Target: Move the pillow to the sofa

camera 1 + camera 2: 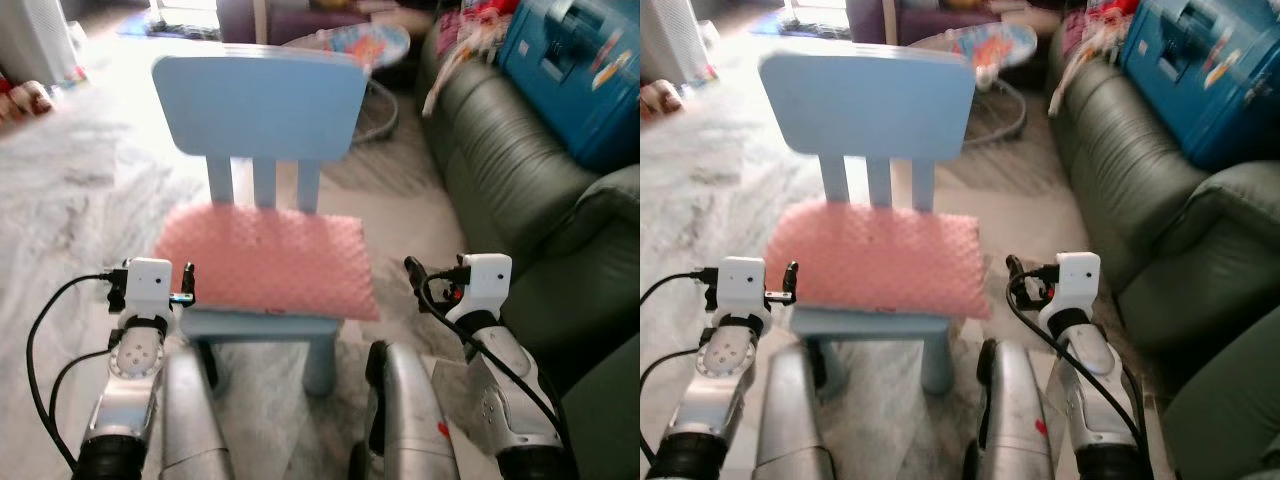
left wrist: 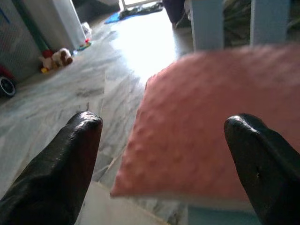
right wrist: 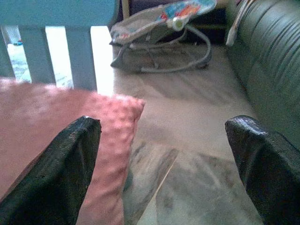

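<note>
The pink pillow (image 1: 265, 260) lies flat on the seat of a small light blue chair (image 1: 258, 105), and it covers almost the whole seat. Its right corner hangs a little over the edge. The green sofa (image 1: 505, 170), where the pillow should go, stands just to the right of the chair, so the way is short.

The robot stands directly in front of the chair. The left gripper (image 1: 155, 290) is raised just beside the left edge of the pillow, and the right gripper (image 1: 440, 283) is raised near the right edge. I think the arms are placed like this because the pillow is wide and soft, so it is easier to take it from both sides.

In the left wrist view the two black fingers (image 2: 61, 164) are wide apart, with the pillow edge between them but not touching. In the right wrist view the fingers (image 3: 56, 173) are also wide open, and the pillow corner is close to one finger only. Both grippers hold nothing.

The pillow is not yet lifted, so the task seems to be at its beginning.
</note>
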`<state>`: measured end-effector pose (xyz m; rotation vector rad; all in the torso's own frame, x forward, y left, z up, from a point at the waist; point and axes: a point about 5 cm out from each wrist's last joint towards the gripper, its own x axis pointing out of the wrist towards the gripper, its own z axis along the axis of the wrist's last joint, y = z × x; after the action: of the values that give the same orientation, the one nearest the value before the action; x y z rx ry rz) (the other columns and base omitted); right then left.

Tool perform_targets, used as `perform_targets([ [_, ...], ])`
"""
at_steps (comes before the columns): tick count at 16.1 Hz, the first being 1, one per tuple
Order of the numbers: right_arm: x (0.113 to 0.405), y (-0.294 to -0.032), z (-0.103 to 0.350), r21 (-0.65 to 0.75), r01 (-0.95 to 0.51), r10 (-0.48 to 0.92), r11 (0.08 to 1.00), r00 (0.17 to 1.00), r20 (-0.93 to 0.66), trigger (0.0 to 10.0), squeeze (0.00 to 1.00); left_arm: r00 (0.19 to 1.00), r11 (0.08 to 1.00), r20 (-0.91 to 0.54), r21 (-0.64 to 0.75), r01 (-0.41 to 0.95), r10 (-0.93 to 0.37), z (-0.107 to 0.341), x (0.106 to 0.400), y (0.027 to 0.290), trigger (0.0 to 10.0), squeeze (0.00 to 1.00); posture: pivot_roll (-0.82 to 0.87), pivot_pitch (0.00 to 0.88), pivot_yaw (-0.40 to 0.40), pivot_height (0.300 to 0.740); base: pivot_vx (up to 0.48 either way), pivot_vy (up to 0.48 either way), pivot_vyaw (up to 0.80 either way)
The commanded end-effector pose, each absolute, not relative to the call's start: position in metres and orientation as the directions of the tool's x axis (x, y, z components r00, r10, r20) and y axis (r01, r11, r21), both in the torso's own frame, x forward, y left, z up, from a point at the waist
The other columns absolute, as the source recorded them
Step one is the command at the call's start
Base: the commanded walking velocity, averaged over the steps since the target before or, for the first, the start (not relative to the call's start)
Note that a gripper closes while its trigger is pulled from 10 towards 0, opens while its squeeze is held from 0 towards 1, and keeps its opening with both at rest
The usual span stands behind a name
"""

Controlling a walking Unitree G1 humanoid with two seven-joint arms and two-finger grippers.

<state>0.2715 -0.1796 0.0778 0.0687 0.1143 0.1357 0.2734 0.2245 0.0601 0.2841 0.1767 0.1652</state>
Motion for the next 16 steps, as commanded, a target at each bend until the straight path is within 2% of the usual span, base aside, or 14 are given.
perform_targets([
  [1, 0.273, -0.181, 0.083, 0.080, -0.135, 0.143, 0.988, 0.984, -0.104, 10.0, 0.00, 0.964, 0.940, -0.167, 0.308, -0.148, 0.206, 0.058, 0.274, 0.230, 10.0, 0.00, 0.02, 0.000, -0.089, 0.386, 0.000, 0.000, 0.00],
  [6, 0.273, -0.180, 0.088, 0.152, -0.151, 0.171, 0.977, 0.976, -0.131, 10.0, 0.00, 0.959, 0.914, -0.123, 0.355, -0.197, 0.255, 0.070, 0.280, 0.248, 10.0, 0.00, 0.02, 0.000, -0.092, 0.386, 0.000, 0.000, 0.00],
  [9, 0.285, -0.164, 0.096, 0.211, -0.237, 0.270, 0.948, 0.951, -0.147, 10.0, 0.00, 0.965, 0.917, -0.091, 0.343, -0.202, 0.246, 0.080, 0.288, 0.252, 10.0, 0.00, 0.01, 0.000, -0.098, 0.386, 0.000, 0.000, 0.00],
  [10, 0.292, -0.154, 0.100, 0.252, -0.297, 0.341, 0.921, 0.928, -0.152, 10.0, 0.00, 0.964, 0.917, -0.086, 0.340, -0.210, 0.253, 0.084, 0.293, 0.252, 10.0, 0.00, 0.01, 0.022, -0.104, 0.386, 0.000, 0.000, 0.00],
  [14, 0.304, -0.138, 0.106, 0.331, -0.348, 0.420, 0.877, 0.890, -0.178, 10.0, 0.00, 0.967, 0.921, -0.084, 0.334, -0.199, 0.239, 0.088, 0.299, 0.250, 10.0, 0.00, 0.01, 0.065, -0.115, 0.386, 0.000, 0.000, 0.00],
  [16, 0.315, -0.118, 0.105, 0.352, -0.430, 0.518, 0.831, 0.829, -0.212, 10.0, 0.00, 0.976, 0.939, -0.099, 0.308, -0.155, 0.194, 0.090, 0.313, 0.243, 10.0, 0.00, 0.02, 0.100, -0.126, 0.386, 0.000, 0.000, 0.00],
])
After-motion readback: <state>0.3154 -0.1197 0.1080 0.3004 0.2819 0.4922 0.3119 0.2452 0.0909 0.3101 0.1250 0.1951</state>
